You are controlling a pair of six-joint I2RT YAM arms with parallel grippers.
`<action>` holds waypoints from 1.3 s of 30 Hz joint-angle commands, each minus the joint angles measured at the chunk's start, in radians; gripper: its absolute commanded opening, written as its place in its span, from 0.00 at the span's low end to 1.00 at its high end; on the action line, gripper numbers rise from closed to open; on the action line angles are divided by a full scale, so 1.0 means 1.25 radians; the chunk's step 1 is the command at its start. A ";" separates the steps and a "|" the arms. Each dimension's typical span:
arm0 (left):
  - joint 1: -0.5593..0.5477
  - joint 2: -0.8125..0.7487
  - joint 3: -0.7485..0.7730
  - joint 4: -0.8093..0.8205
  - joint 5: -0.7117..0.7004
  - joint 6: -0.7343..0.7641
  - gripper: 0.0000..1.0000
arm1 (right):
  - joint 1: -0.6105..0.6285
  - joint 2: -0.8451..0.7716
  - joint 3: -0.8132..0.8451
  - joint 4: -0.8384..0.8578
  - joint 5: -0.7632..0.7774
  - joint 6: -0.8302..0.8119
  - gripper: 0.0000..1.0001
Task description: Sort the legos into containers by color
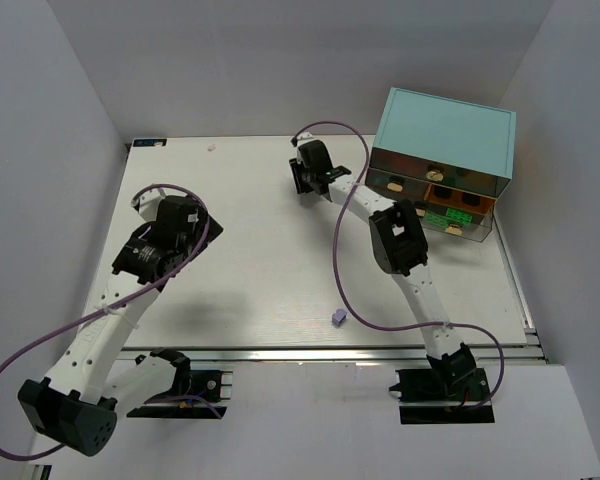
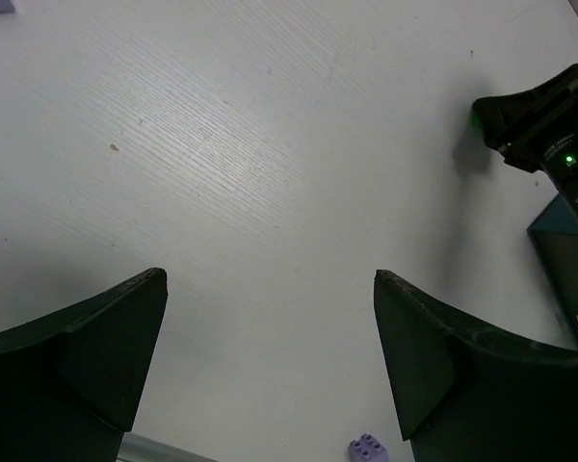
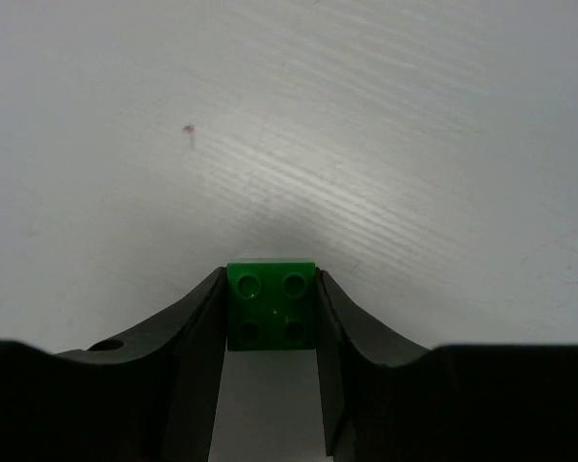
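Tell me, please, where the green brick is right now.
In the right wrist view, the green brick sits between the right gripper's fingers, which press its two sides, over the white table.

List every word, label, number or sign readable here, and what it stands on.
None can be read.
The teal cabinet, the green lego in the right claw and the lavender lego show no print.
A small dark tag at the table's far left corner is too small to read.
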 commanded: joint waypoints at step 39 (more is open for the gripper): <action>0.207 0.275 0.051 0.149 0.166 0.237 0.98 | -0.484 -1.052 -0.796 -0.261 -0.302 -0.329 0.06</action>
